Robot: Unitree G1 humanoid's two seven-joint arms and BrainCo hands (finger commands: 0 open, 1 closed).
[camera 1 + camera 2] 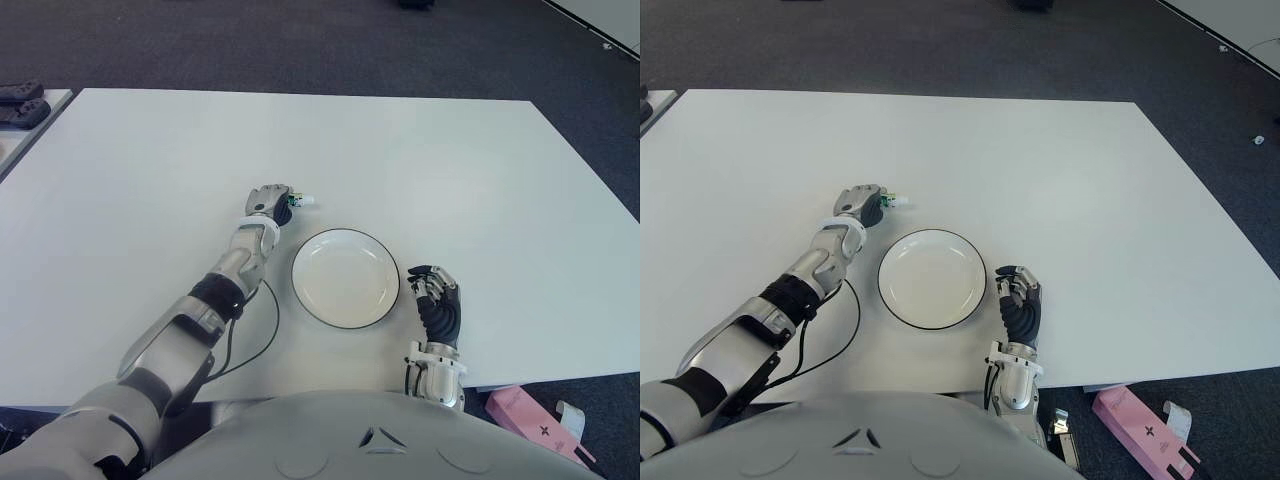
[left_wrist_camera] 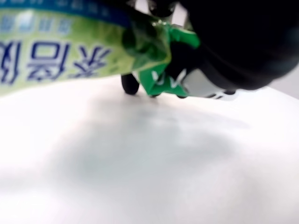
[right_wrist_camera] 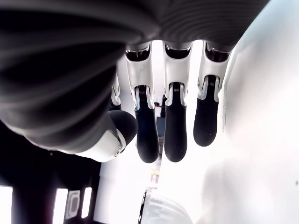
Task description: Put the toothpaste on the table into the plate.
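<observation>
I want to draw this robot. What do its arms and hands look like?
Silver-grey metal arms with black joint bands. A thin black cable loops off the left forearm. The left hand is grey; the right hand has black fingers with white knuckle joints.

Toothpaste (image 1: 298,200) in left hand (image 1: 268,201), behind-left of plate (image 1: 345,277); right hand (image 1: 437,300) right

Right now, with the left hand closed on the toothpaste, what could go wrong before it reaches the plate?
1. The left hand grips the toothpaste at one end, so the tube might tip or slip.
2. The plate is close by; the hand could nudge its rim.
3. The right hand shows beside the plate.
</observation>
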